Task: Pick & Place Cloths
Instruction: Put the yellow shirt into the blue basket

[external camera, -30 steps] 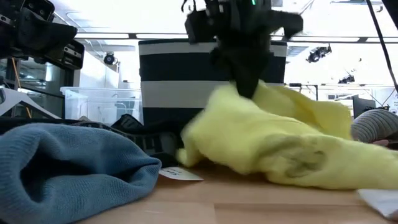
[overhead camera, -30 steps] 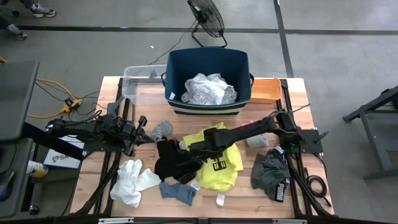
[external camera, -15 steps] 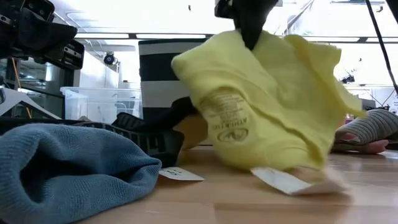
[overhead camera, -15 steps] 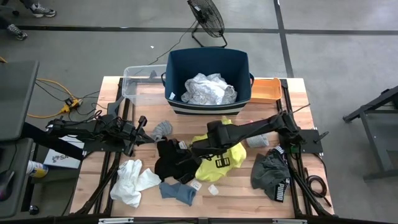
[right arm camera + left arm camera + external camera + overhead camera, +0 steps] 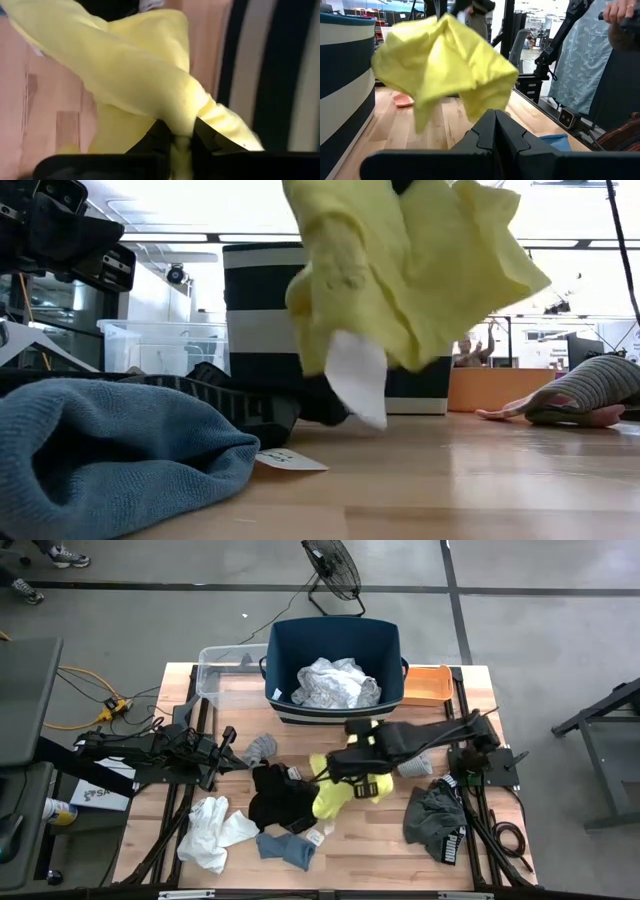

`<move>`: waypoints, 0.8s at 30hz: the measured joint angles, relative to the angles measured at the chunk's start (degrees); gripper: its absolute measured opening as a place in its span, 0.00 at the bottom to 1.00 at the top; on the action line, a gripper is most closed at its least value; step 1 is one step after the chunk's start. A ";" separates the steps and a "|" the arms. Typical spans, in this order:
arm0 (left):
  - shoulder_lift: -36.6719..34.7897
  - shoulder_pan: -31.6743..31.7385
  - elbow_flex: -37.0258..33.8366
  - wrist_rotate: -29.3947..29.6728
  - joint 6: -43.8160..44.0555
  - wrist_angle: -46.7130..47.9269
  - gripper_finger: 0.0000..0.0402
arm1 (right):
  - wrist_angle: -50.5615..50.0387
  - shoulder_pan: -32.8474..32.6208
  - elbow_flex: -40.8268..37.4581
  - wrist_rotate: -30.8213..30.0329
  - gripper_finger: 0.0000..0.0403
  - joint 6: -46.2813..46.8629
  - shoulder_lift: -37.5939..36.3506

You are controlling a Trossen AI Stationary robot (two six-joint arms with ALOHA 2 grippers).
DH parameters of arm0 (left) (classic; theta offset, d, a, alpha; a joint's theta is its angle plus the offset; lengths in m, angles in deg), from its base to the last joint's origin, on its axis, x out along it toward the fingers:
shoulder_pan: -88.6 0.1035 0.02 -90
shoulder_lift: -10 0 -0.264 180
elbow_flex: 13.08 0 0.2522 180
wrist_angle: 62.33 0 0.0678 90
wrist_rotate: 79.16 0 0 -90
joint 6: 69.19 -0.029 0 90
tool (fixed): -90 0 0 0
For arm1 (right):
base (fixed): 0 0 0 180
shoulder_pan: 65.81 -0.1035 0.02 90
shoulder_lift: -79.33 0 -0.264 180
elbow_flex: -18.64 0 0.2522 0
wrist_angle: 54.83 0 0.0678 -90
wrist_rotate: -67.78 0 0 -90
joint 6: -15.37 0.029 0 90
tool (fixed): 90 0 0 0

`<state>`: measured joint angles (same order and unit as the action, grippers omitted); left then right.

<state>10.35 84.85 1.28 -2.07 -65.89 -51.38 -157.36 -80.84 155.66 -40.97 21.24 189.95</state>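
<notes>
1. One wooden table (image 5: 380, 850) carries everything.
2. One navy tub (image 5: 335, 640) with a white stripe stands at the table's far edge. One crumpled white lace fabric (image 5: 335, 683) lies inside it.
3. Two dark arms work here. The left gripper (image 5: 228, 748) rests at the table's left with its fingers pressed together, holding nothing.
4. The right gripper (image 5: 352, 748) hangs in front of the tub, clenched on one neon yellow shirt (image 5: 345, 780). The shirt dangles clear of the wood, a white label hanging below it in the low view.
5. One clear plastic box (image 5: 222, 670) sits left of the tub, and one orange tray (image 5: 428, 686) sits right of it.
6. One pair of dark grey shorts (image 5: 435, 820) lies at the right front.
7. One black garment (image 5: 272, 798) lies beside the shirt.
8. One white cloth (image 5: 212, 830) lies at the left front.
9. One blue sock (image 5: 285, 848) lies near the front edge.
10. Two grey socks lie apart: one (image 5: 262, 748) by the left gripper, one (image 5: 415, 766) under the right arm.
</notes>
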 joint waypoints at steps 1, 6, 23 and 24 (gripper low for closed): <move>-0.02 0.00 0.00 0.02 0.00 0.00 0.00 | 0.69 0.00 0.00 -0.46 0.06 -0.04 -1.07; 0.00 0.00 0.00 0.02 0.00 0.00 0.00 | 7.59 0.00 0.00 -0.88 0.06 -3.47 -6.19; 0.00 0.00 0.00 0.02 0.00 0.00 0.00 | 41.24 0.64 0.02 -15.73 0.06 -25.72 -15.26; -0.02 -0.01 -0.01 0.00 -0.01 -0.02 0.00 | 43.20 0.84 0.02 -16.85 0.06 -27.00 -15.27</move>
<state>10.34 84.85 1.28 -2.07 -65.90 -51.39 -114.16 -80.00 155.68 -57.82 -5.76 174.68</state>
